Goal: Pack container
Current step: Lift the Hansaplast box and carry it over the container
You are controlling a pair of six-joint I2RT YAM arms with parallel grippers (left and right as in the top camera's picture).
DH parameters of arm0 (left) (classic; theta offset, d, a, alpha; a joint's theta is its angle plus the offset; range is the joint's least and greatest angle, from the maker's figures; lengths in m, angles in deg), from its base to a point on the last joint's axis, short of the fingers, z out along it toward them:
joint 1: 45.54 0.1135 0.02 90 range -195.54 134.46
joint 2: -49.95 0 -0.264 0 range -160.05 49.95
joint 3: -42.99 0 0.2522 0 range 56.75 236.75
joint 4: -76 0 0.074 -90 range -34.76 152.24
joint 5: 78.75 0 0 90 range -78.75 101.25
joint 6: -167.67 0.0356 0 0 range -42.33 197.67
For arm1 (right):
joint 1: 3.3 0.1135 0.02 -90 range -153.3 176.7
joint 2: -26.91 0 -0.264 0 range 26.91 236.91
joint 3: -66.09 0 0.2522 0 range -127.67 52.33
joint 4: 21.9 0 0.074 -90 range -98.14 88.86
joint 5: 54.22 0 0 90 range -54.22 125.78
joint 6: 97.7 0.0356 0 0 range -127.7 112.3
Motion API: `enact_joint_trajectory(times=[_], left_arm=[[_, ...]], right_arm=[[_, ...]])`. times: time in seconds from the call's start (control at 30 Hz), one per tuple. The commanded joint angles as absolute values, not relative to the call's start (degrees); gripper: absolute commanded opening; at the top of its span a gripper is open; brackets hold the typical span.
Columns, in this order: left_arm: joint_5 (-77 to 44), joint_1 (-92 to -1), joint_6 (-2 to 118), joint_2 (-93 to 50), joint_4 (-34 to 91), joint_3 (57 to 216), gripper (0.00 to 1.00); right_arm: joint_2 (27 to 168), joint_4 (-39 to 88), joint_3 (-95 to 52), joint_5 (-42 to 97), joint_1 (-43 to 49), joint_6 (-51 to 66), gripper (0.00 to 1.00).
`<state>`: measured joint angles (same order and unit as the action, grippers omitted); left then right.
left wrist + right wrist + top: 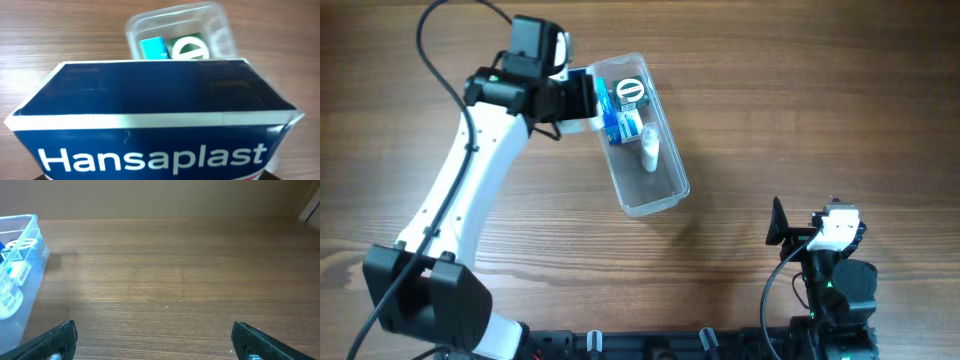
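The container [660, 203] is a long clear tub lying at an angle on the wooden table. Inside are a green-and-white roll [631, 90], a blue box [616, 117] and a small white bottle [649, 150]. My left gripper [578, 100] is shut on a dark blue Hansaplast box [150, 115] and holds it at the tub's upper left rim. In the left wrist view the box hides the fingers, and the tub [222, 25] with the roll [190, 48] shows beyond it. My right gripper [155, 340] is open and empty, far from the tub [27, 240].
The right arm [832, 262] rests at the table's front right. Bare wood lies between it and the tub. The left arm's base [420, 295] stands at the front left.
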<state>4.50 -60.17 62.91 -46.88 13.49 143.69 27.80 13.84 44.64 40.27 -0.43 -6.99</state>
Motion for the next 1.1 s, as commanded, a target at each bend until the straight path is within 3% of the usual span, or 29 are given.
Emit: enact_joint_trajectory(times=[0.0, 1.07], left_arm=[[3.76, -63.01, 54.58, -45.73, 14.71, 145.17, 0.7], [-3.98, -71.47, 33.23, -50.47, 14.74, 144.89, 0.76]], right_arm=[[27.18, 13.56, 44.88, 39.94, -0.76, -7.69, 1.0], [27.18, 13.56, 44.88, 39.94, -0.76, -7.69, 1.0]])
